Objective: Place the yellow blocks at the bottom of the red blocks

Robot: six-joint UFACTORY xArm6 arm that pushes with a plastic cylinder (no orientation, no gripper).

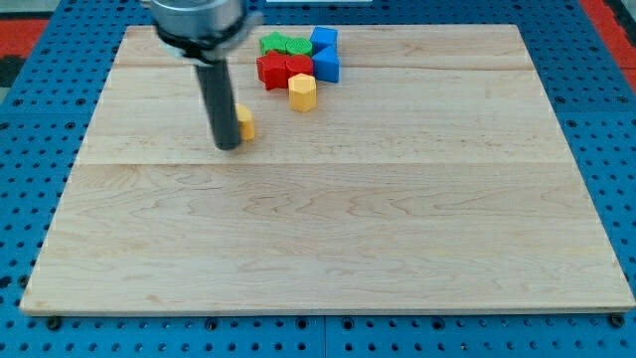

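Note:
My tip (229, 146) rests on the board at the view's upper left, touching the left side of a small yellow block (244, 121) that the rod partly hides. A second yellow block, hexagonal (302, 91), stands to the right, just below the red blocks. Two red blocks (271, 70) (298, 68) sit side by side at the view's top centre. The hexagonal yellow block touches the lower edge of the right red one.
Two green blocks (283, 45) lie just above the red ones. Two blue blocks (324, 40) (326, 66) stand to the right of the cluster. The wooden board (328, 229) lies on a blue perforated table.

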